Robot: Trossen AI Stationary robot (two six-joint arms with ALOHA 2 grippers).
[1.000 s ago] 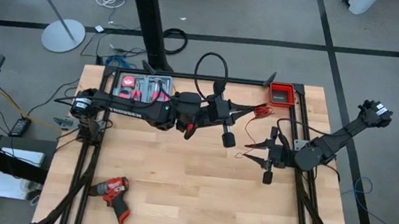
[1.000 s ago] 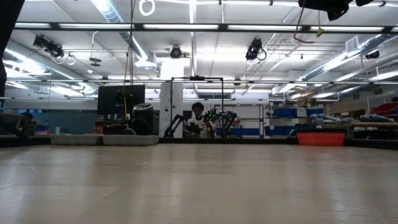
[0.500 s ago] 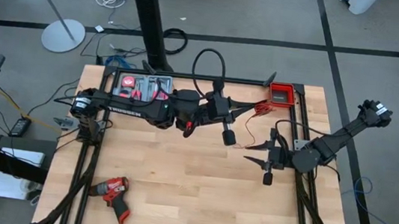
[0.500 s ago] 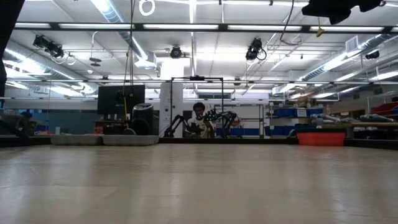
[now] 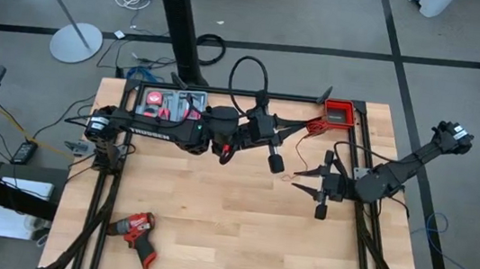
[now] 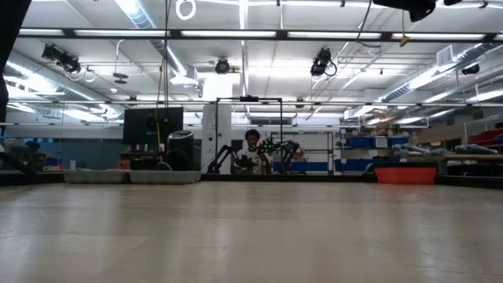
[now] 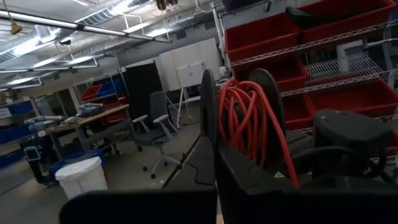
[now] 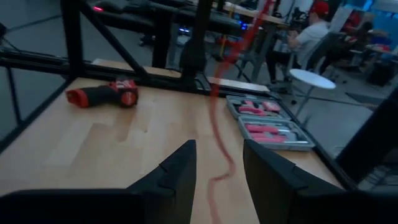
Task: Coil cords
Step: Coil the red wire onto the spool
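My left gripper is raised over the far middle of the table and shut. A bundle of red wire loops stands just beyond its fingers, and shows in the high view as the red wire coil. A black cable loop rises from beside that gripper toward the far edge. One red strand trails toward my right gripper, which is open at mid-right. In the right wrist view the strand runs between the open fingers; whether it touches them I cannot tell. My left gripper is shut on the red wire coil, several turns gathered together just beyond its fingertips. The fingers come nearly level from the table's left. The coil is lifted clear of the table, and one slack strand trails away toward my right gripper. Whether the black loop is also in the hold I cannot tell.
A red drill lies near the front left. A grey tray of red-handled tools sits at the far left, and a red bin at the far right. Black frame rails run along both sides. The middle of the wooden top is bare.
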